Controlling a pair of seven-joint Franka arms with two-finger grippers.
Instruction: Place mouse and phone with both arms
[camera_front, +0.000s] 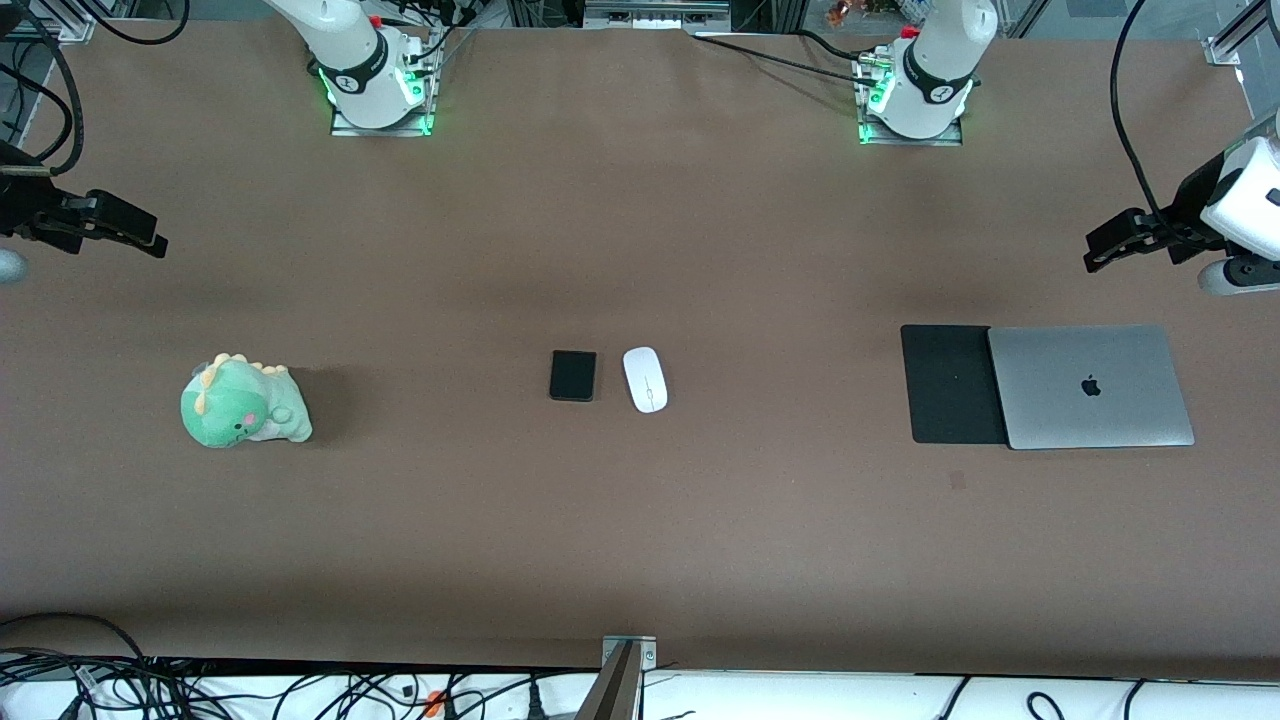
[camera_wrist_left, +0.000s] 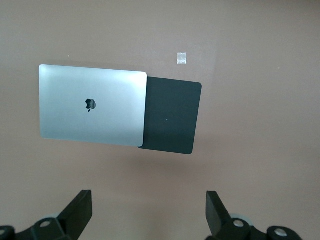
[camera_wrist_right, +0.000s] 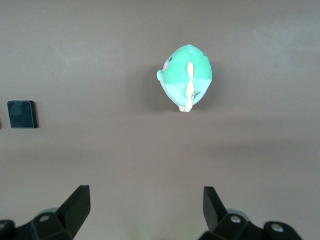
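Both arms waiting, nothing picked up.

Small flat black phone (camera_front: 573, 375) and glossy white oval mouse (camera_front: 645, 379) lie just beside each other mid-table, mouse toward left arm's end. Left gripper (camera_wrist_left: 149, 214) released, empty, over bare brown table (camera_front: 640, 540) near silver laptop (camera_front: 1090, 386) overlapping black mat (camera_front: 945, 385). Right gripper (camera_wrist_right: 146, 211) released near green plush dinosaur (camera_front: 243, 403).

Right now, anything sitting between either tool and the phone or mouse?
Nothing visible. The phone and mouse lie side by side, apart, mid-table on bare surface. The right tool hangs open over the plush dinosaur's end, the left tool open over the laptop and black mat end.
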